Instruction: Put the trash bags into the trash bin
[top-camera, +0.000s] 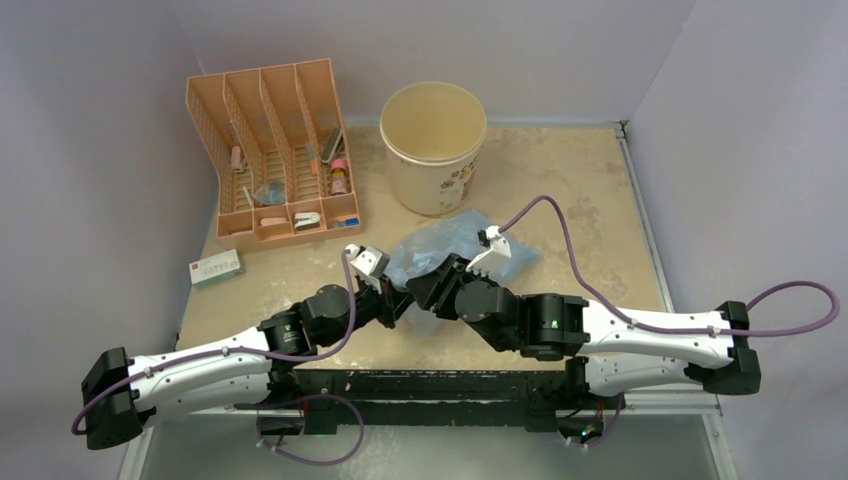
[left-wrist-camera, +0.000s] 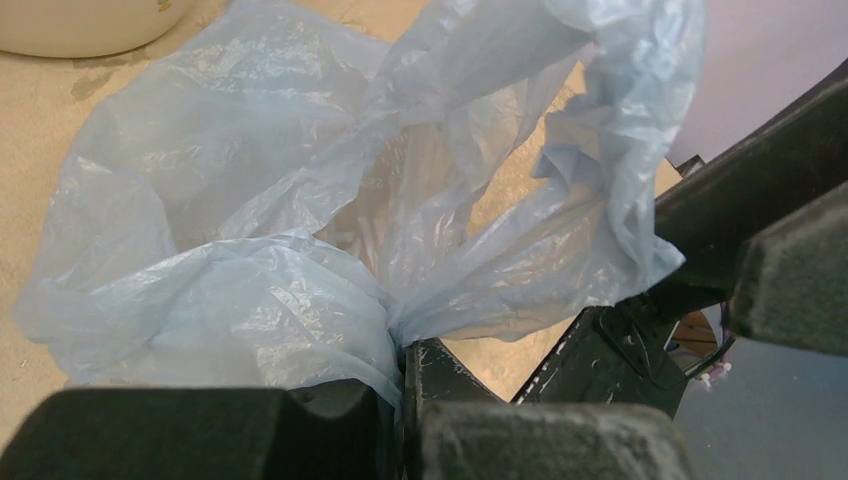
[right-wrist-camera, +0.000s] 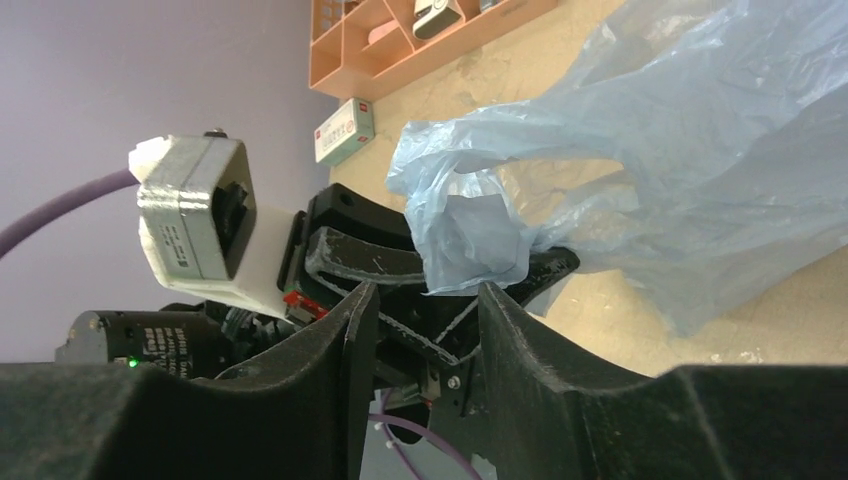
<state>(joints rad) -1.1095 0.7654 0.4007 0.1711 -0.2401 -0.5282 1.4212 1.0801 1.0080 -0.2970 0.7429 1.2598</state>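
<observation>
Over the desk (top-camera: 570, 190), top view: trash bag (top-camera: 450, 240) lay crumpled just before the trash bin (top-camera: 434, 150), orange rack (top-camera: 270, 150) to its left. Left wrist: left gripper (left-wrist-camera: 400, 385) pinched a bag fold. Right wrist: right gripper (right-wrist-camera: 425, 330) stood spread, empty, close to its partner. Advice: grip a separate fold, lift above the rim; grippers crowded together risked collision.

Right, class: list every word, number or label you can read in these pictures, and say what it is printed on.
No text can be read in any view.
White carton near the orange rack: red print, too small to read.
Label on the left arm's camera housing: tiny print, blurred.
Trash bin: brownish floral print, no words visible.
</observation>
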